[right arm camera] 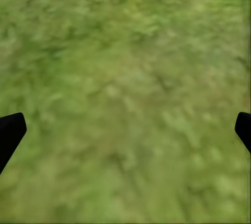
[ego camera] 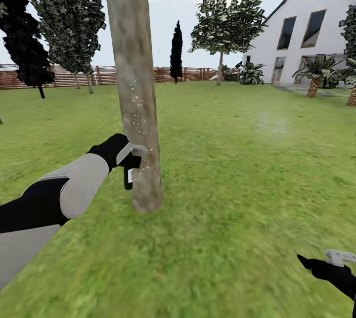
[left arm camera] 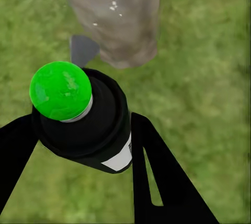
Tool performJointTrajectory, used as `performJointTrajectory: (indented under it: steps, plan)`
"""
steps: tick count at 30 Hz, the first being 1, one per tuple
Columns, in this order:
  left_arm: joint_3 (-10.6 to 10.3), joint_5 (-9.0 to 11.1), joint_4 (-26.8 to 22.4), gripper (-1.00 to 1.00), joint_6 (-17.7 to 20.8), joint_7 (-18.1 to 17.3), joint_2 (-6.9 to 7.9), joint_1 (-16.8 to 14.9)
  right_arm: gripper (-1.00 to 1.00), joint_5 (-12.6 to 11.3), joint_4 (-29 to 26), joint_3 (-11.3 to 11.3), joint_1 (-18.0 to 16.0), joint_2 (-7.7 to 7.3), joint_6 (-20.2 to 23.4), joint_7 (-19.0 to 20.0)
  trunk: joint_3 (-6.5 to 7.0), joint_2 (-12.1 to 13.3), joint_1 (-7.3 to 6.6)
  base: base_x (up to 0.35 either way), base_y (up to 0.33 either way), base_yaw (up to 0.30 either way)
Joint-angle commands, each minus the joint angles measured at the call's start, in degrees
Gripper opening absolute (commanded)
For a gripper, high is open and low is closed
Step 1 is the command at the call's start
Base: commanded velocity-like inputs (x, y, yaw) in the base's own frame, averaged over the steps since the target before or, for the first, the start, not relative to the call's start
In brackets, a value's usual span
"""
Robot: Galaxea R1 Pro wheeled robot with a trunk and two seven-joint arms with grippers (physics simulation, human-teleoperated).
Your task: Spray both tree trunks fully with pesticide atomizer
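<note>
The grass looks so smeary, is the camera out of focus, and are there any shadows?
Head view: the lawn is a blurry texture, sharper far off, and the tree trunk casts no shadow. Left wrist view: the pesticide atomizer in the left pincer is crisp, the grass soft. Right wrist view: the grass is smeared throughout.

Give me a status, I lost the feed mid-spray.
Left hand shut on spray bottle, nozzle at tree trunk, white specks on bark. Right hand open, empty, over grass. Nothing in the way.

Head faces the trunk; left wrist shares it close; right probably downward.
</note>
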Motion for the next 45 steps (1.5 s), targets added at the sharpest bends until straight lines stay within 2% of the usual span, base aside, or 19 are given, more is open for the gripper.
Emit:
performJointTrajectory:
  steps: [1,14,23,31,45]
  plan:
    - [0.0,0.0,0.0,-1.00,0.0,0.0,0.00,0.0,1.00,0.0,0.0,0.0,0.0,0.00,0.0,0.0,0.00,0.0,0.00,0.000,-0.321,0.011]
    - [0.0,0.0,0.0,-1.00,0.0,0.0,0.00,0.0,1.00,0.0,-0.1,-0.1,0.0,0.00,-0.1,0.0,0.00,0.0,0.00,0.000,-0.292,0.129]
    - [0.0,0.0,0.0,-1.00,0.0,0.0,-0.01,0.0,1.00,0.0,-0.1,-0.1,0.0,0.00,0.0,0.0,0.00,0.0,0.00,0.000,-0.086,0.233]
    - [0.0,0.0,0.0,-1.00,0.0,0.0,-0.01,0.0,1.00,0.0,-0.1,-0.1,0.0,0.00,-0.1,0.0,0.03,0.0,0.00,0.000,-0.313,0.026]
    - [0.0,0.0,0.0,-1.00,0.0,0.0,-0.01,0.0,1.00,0.0,-0.1,-0.1,0.0,0.00,-0.1,-0.1,0.81,0.0,0.00,0.000,-0.322,0.208]
